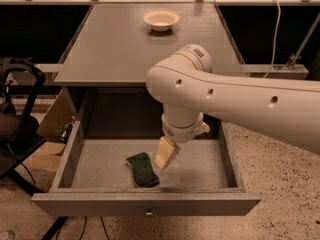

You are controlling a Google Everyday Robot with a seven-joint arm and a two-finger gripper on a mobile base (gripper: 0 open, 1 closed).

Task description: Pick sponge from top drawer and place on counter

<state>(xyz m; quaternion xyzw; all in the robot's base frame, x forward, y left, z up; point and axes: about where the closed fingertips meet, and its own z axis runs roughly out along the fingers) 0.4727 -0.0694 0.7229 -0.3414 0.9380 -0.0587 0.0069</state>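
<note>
The top drawer (70,156) is shown from above and in front, pulled fully out so its inside can be reached from overhead. The sponge (142,169) is laid flat on the drawer floor, green side up, near the front panel, a bit left of centre and turned at an angle. A thick white robot arm (240,104) is stretched in from the right and bent down over the drawer. The gripper (166,154) is held low inside the drawer, just beside the sponge's right edge and tilted toward it. Contact can't be confirmed, and the jaws are open. The pose is judged an approach for a grasp from above. The counter (125,49) is seen above and behind the drawer, w/ a white bowl (161,20) set near its far edge. Its near part is judged the likely drop spot.
</note>
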